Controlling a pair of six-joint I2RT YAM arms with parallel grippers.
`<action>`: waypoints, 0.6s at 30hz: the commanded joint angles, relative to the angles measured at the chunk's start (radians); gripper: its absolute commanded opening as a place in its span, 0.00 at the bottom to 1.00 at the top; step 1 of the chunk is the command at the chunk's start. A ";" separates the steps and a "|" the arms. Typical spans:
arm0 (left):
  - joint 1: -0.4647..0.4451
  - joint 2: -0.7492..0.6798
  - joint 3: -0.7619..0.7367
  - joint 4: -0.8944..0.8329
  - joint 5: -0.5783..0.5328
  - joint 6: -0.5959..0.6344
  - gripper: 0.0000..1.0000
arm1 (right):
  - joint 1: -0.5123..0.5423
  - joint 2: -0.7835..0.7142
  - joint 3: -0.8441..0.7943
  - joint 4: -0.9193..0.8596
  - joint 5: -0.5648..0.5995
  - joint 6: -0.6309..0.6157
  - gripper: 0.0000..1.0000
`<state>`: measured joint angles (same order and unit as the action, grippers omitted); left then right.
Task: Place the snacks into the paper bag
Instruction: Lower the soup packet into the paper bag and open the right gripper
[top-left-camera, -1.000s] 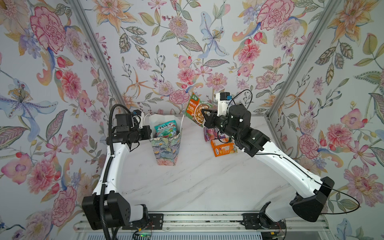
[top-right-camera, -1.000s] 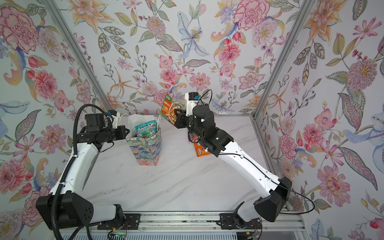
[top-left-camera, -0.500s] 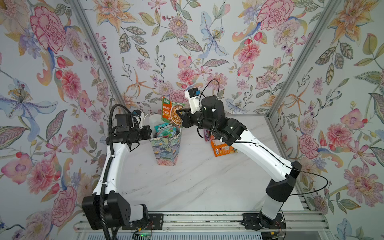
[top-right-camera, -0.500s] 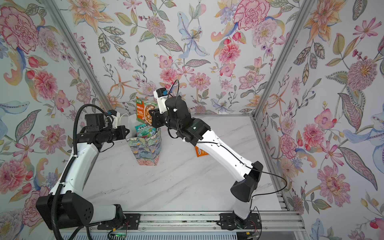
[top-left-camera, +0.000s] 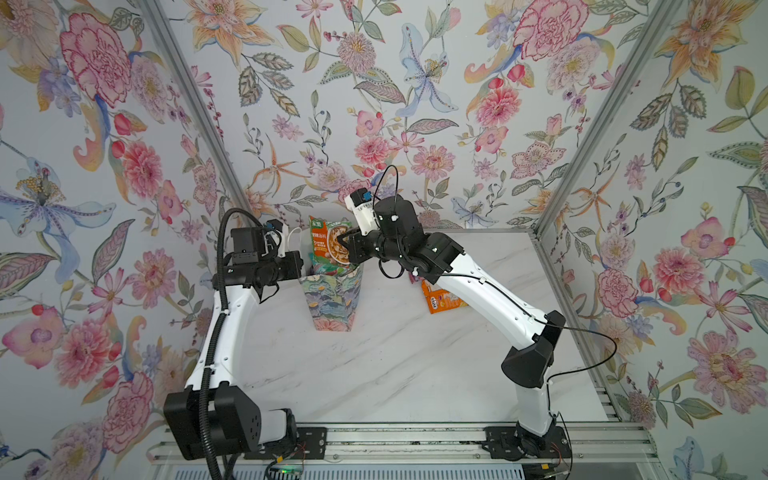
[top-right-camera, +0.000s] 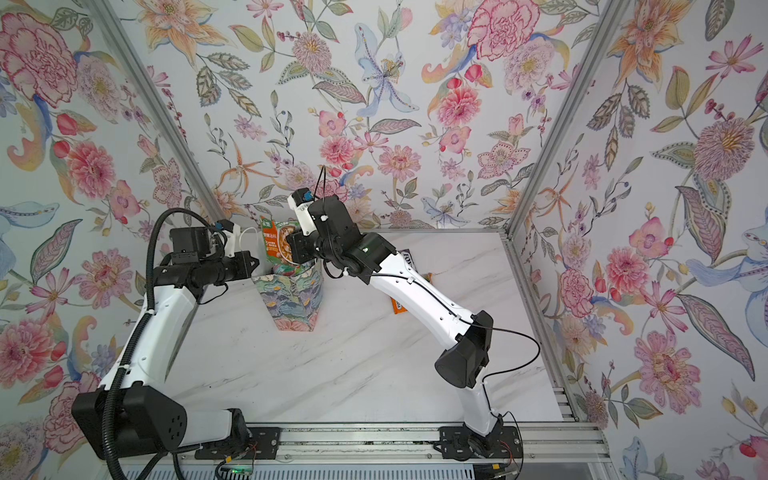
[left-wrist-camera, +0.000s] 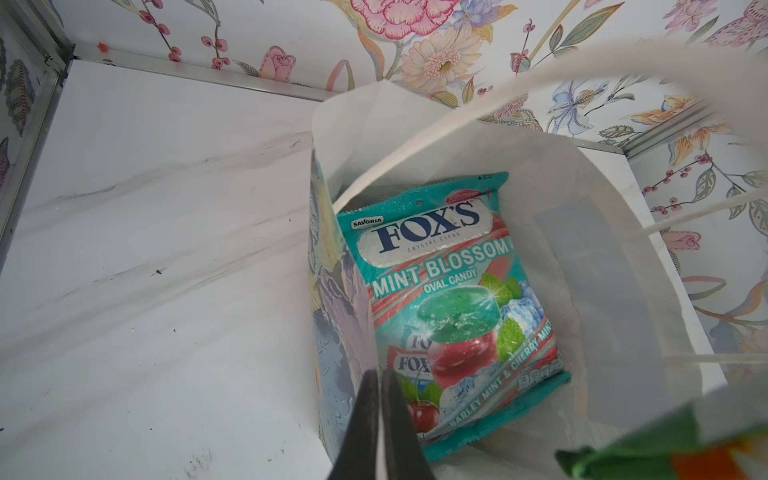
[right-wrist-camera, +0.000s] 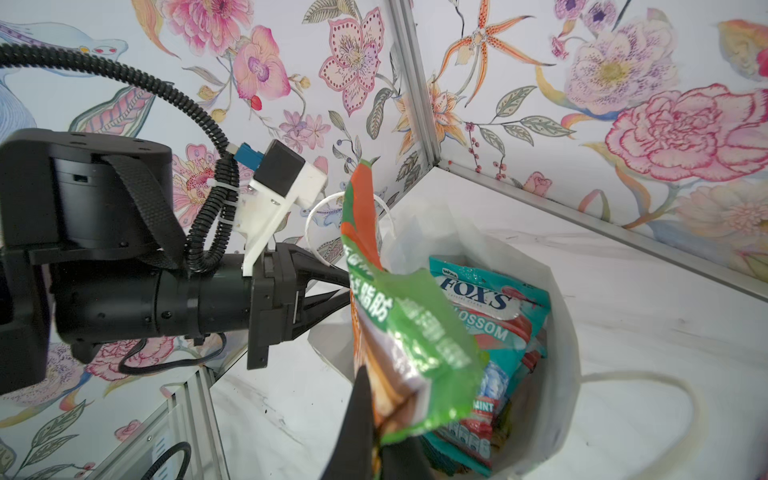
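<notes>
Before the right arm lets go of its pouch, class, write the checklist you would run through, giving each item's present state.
1. Right gripper shut on the green-orange pouch: ok.
2. Left gripper pinching the paper bag wall, mouth open: ok.
3. Pouch above the bag's mouth: ok.
4. Room beside the teal FOX'S packet inside: ok.
5. Cord handle clear of the mouth: cannot tell.
6. All snacks packed: not ok; an orange packet lies on the table.

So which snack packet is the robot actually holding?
The green-and-orange pouch, pinched in the right gripper above the paper bag; the teal FOX'S packet sits inside, the orange packet on the table.
</notes>
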<state>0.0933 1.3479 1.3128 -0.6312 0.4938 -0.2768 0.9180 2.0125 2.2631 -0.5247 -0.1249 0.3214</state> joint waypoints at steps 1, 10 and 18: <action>-0.007 -0.012 -0.003 -0.016 0.020 0.001 0.03 | -0.010 0.027 0.038 -0.012 -0.033 0.015 0.00; -0.005 -0.009 -0.003 -0.019 0.019 0.004 0.03 | -0.047 0.103 0.071 -0.012 -0.115 0.082 0.00; -0.006 -0.005 0.003 -0.022 0.018 0.008 0.03 | -0.097 0.174 0.170 -0.011 -0.149 0.146 0.43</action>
<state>0.0933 1.3479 1.3132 -0.6315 0.4938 -0.2764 0.8375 2.1811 2.3749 -0.5396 -0.2558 0.4355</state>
